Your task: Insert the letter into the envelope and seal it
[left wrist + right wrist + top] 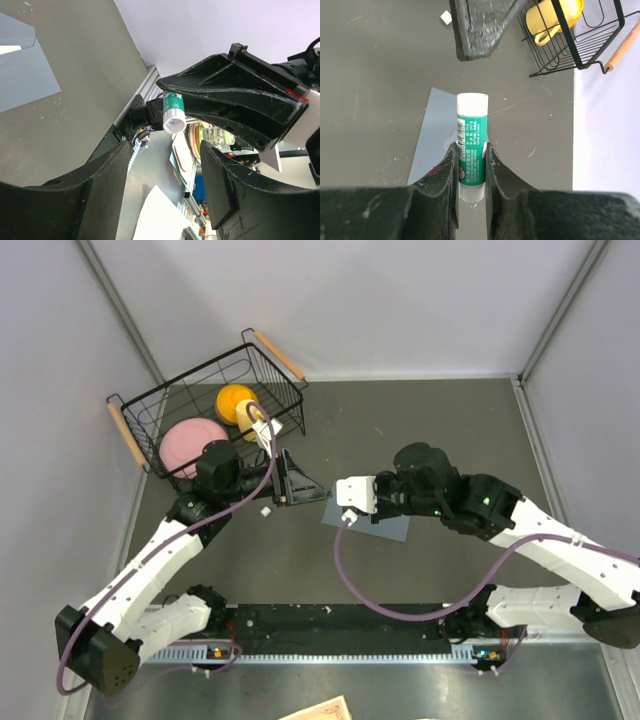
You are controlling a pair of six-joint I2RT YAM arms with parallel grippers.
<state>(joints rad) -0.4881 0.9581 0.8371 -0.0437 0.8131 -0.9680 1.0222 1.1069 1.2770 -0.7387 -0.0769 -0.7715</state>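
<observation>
Two fingers [447, 167] of the right gripper [470, 152] clamped one glue stick [472, 132] over one envelope [436, 130]; left gripper [293, 483] stood apart

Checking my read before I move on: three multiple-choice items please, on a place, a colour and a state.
1. Where is the envelope?
A. In the left hand.
B. Flat on the table, below the right hand.
C. In the wire basket.
2. What colour is the label on the glue stick?
A. Green.
B. Red.
C. Yellow.
3. What is the right hand doing?
A. Open, empty.
B. Shut on the envelope.
C. Shut on the glue stick.
Key: 1 B, it lies under that hand; 2 A, green band on white tube; 3 C, both fingers press its sides.
</observation>
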